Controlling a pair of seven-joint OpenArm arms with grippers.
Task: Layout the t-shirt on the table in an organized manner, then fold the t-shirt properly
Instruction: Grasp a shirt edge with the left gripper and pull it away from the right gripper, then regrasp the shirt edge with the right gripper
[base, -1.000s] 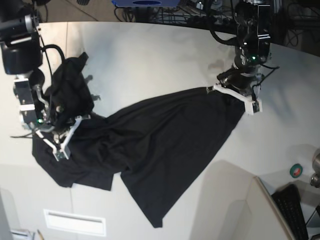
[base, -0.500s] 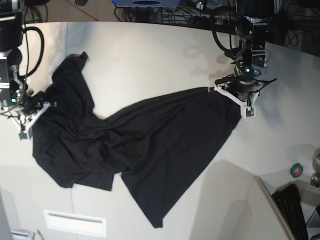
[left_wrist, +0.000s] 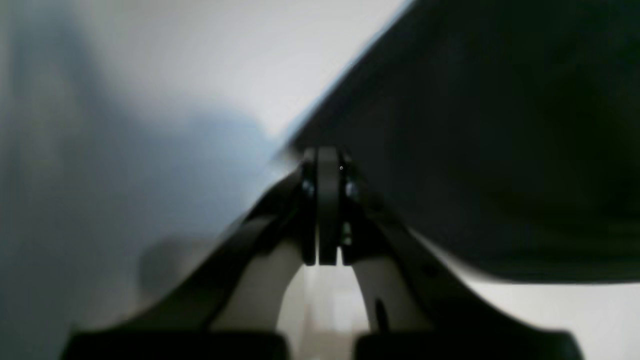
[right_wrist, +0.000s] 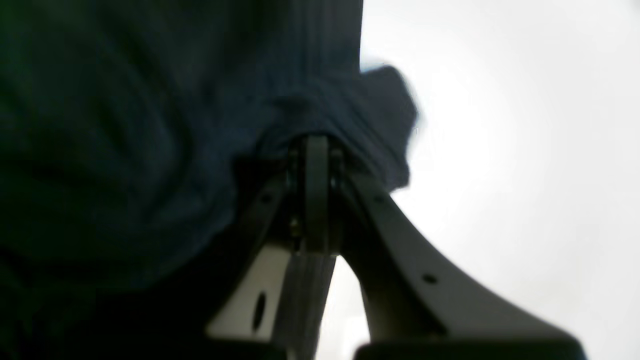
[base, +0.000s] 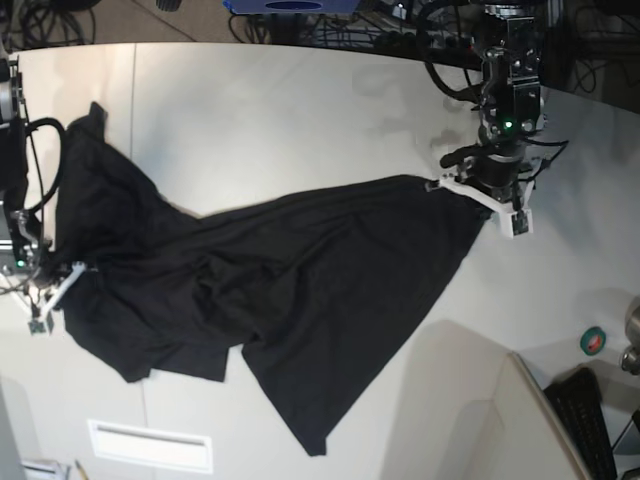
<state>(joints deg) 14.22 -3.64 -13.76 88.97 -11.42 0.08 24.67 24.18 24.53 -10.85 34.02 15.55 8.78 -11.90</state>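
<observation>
T-shirt (base: 290, 290) stretched lengthwise between both pincers, crumpled

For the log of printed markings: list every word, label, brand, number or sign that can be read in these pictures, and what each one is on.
None can be read.
The t-shirt shows only plain black cloth; no graphic or tag faces the cameras.
The table carries no markings.
The keyboard at the lower corner is too small for its key legends to be read.
Both wrist views are blurred and show no lettering.
</observation>
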